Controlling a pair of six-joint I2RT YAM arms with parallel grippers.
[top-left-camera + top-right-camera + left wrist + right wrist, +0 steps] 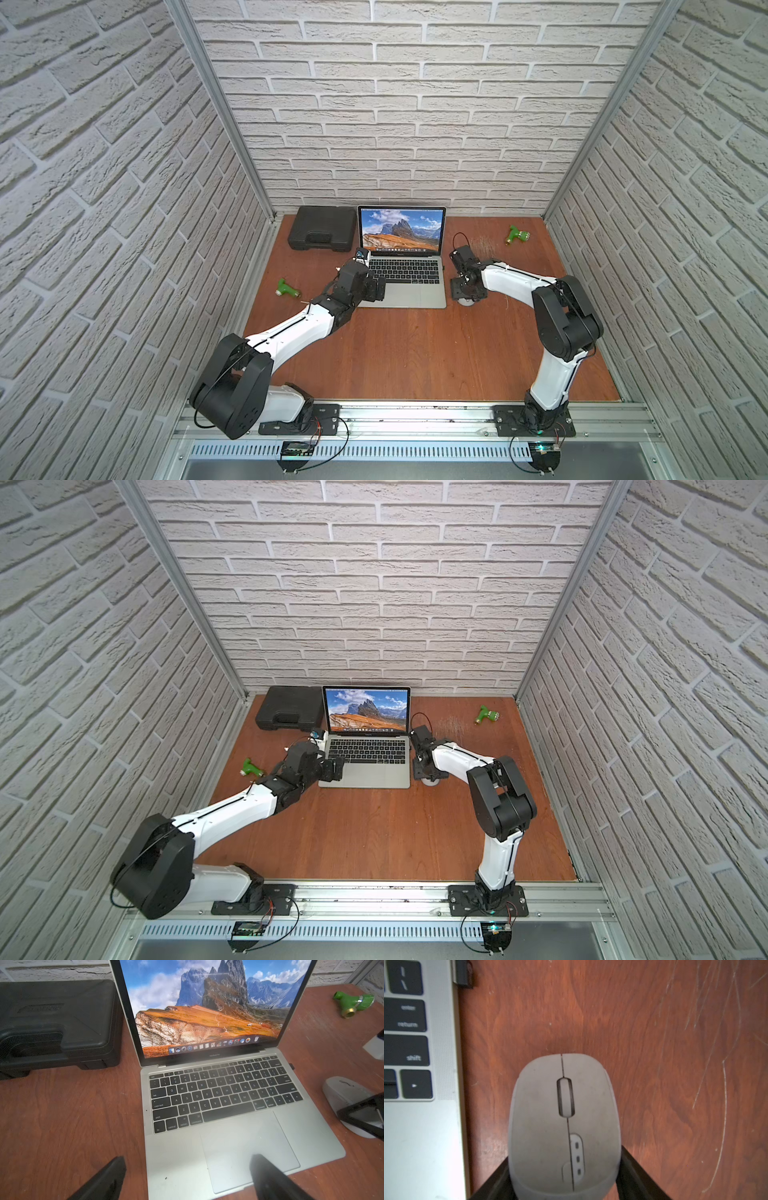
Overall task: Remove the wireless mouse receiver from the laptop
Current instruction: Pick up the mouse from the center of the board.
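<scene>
left gripper (187,1180) agape over laptop (176,1157) | right gripper (564,1157) clamps mouse (542,1126) beside it | receiver (464,973) plugged in | black case (52,1022) left of laptop

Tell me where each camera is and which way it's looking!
Both top views: high above the near edge, looking down at the table, laptop and back wall; left arm and right arm show whole.
Left wrist: on the left arm, low, facing the laptop's keyboard and screen; left gripper shows, open.
Right wrist: on the right arm, looking straight down at the mouse; right gripper flanks it.
Shared: both wrist views show the mouse and the wireless mouse receiver in the laptop's side.
</scene>
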